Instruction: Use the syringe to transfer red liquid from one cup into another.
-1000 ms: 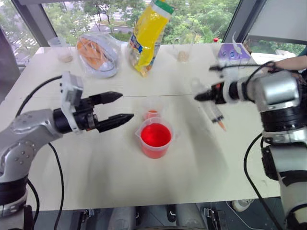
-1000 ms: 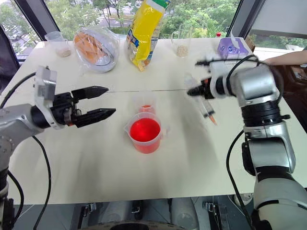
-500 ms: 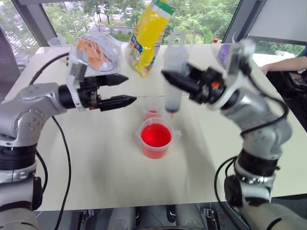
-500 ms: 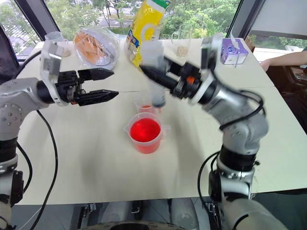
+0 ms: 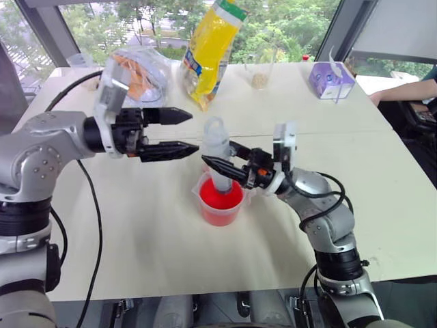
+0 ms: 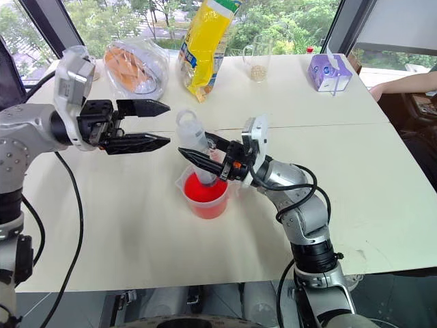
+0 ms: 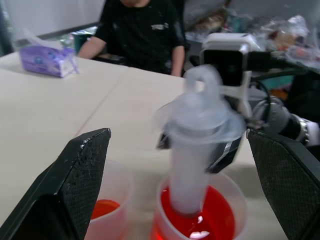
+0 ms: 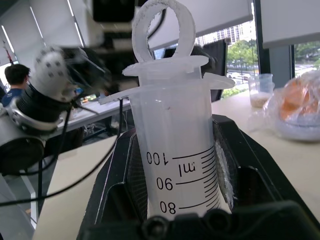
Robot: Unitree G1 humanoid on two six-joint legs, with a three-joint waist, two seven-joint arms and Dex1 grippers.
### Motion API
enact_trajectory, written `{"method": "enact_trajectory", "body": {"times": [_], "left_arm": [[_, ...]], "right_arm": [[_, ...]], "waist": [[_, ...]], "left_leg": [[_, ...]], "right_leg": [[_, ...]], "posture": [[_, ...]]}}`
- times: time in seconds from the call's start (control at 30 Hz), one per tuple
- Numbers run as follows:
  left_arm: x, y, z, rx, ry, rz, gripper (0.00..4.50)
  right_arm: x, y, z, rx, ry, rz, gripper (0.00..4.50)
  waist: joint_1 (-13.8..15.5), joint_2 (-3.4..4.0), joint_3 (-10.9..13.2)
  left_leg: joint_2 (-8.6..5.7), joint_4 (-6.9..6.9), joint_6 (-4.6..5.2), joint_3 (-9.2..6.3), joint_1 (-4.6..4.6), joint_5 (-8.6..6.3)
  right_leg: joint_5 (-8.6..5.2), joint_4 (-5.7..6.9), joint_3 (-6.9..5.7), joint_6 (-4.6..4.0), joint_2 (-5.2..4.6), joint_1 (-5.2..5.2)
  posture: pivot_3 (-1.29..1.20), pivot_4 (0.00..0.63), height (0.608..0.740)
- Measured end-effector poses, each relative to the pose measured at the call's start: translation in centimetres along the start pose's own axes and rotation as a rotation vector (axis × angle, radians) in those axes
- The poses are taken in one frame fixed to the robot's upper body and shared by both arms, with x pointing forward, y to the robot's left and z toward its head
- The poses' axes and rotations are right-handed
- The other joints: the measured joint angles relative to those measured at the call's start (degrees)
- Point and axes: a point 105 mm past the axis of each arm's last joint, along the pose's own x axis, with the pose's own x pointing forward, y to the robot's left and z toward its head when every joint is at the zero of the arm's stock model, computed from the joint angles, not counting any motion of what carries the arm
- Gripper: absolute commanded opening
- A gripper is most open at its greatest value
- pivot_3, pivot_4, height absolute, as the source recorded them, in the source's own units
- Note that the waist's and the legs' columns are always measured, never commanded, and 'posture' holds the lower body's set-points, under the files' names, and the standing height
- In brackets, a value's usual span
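The clear syringe [image 5: 216, 137] stands nearly upright with its white plunger ring on top. Its lower end dips into the red liquid [image 7: 212, 215] of the wide spouted beaker [image 5: 220, 205] at the table's middle. My right gripper [image 5: 218, 155] is shut on the syringe barrel, reaching in level from the right; the right wrist view shows the barrel [image 8: 177, 150] between the black fingers. Just behind the beaker stands the small narrow cup [image 7: 107, 200], a little orange-red liquid in its base. My left gripper [image 5: 193, 131] is open, level with the plunger, just left of the syringe and clear of it.
Along the table's far side lie a yellow bag [image 5: 212, 51], a clear bag of orange things [image 5: 136, 75], a cup with beige grains [image 5: 259, 75] and a purple tissue box [image 5: 328, 78]. A person's arm [image 5: 403, 92] rests at the far right edge.
My right gripper swung the syringe in from the right and down, and its tip now sits in the beaker. The left gripper rose a little and stayed open.
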Motion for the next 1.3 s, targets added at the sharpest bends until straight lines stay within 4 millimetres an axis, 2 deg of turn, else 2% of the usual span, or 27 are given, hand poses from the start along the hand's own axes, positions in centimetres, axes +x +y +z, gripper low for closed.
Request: {"method": "enact_trajectory", "body": {"times": [0.17,0.43,0.57,0.73,0.77,0.83,1.03,1.07,1.3], "left_arm": [[0.2,-0.7,0.0,-0.007,0.005,-0.044,4.50],[1.3,-0.9,-0.1,-0.024,-0.038,-0.085,4.50],[2.0,-0.8,-0.8,-0.059,-0.038,-0.119,4.50],[2.4,-0.8,-0.3,-0.050,-0.055,-0.143,4.50],[2.5,-0.9,-0.3,-0.053,-0.058,-0.148,3.98],[2.7,-0.9,-0.4,-0.060,-0.064,-0.160,3.30],[2.8,-0.4,-1.1,-0.090,-0.058,-0.147,0.18],[2.8,-0.3,-1.1,-0.092,-0.060,-0.147,0.04],[3.3,0.0,-0.8,-0.078,-0.072,-0.147,0.04]], "right_arm": [[-0.3,-0.4,-0.6,-0.011,0.012,-0.009,1.43],[-0.6,-0.4,-0.9,-0.022,0.037,-0.001,1.43],[-0.6,-0.4,-0.9,-0.023,0.041,0.001,1.43],[-0.7,-0.5,-0.9,-0.027,0.048,0.000,1.43],[-0.7,-0.5,-1.0,-0.027,0.049,-0.001,1.43],[-0.8,-0.5,-1.0,-0.028,0.055,-0.001,1.43],[-0.5,0.3,-1.1,-0.032,0.061,0.040,1.43],[-0.5,0.3,-1.1,-0.032,0.064,0.041,1.43],[-0.7,0.0,-0.9,-0.028,0.059,0.030,1.43]], "waist": [[0.0,0.00,0.0],[0.1,0.00,0.0],[0.1,0.00,0.0],[0.1,0.00,0.0],[0.1,0.00,0.0],[0.1,0.00,0.0],[0.1,0.00,0.0],[0.1,0.00,0.0],[0.2,-0.01,0.0]], "left_leg": [[0.00,0.00,-0.03,-0.03,0.00,0.02],[-0.01,0.00,-0.03,-0.03,0.00,0.02],[-0.02,0.01,-0.04,-0.03,0.00,0.02],[-0.02,0.01,-0.04,-0.03,0.00,0.02],[-0.02,0.01,-0.04,-0.03,0.00,0.03],[-0.01,0.01,-0.04,-0.04,0.00,0.03],[-0.02,0.01,-0.04,-0.04,0.00,0.03],[-0.01,0.01,-0.04,-0.04,0.00,0.03],[-0.02,0.02,-0.04,-0.04,0.00,0.03]], "right_leg": [[0.00,0.01,0.00,0.00,0.00,0.00],[0.00,0.02,0.00,0.00,0.01,0.01],[0.00,0.02,0.00,0.00,0.01,0.01],[0.00,0.02,0.00,0.00,0.00,0.01],[0.00,0.02,0.00,0.00,0.01,0.01],[0.00,0.02,0.00,0.00,0.01,0.01],[0.00,0.02,0.00,0.00,0.01,0.01],[0.00,0.02,-0.01,0.00,0.01,0.01],[0.00,0.02,-0.01,0.00,0.00,0.02]], "posture": [[0.00,0.150,0.740],[0.00,0.150,0.740],[0.00,0.150,0.740],[0.00,0.150,0.740],[0.00,0.150,0.740],[0.00,0.150,0.740],[0.00,0.150,0.740],[0.00,0.150,0.740],[0.00,0.150,0.740]]}}
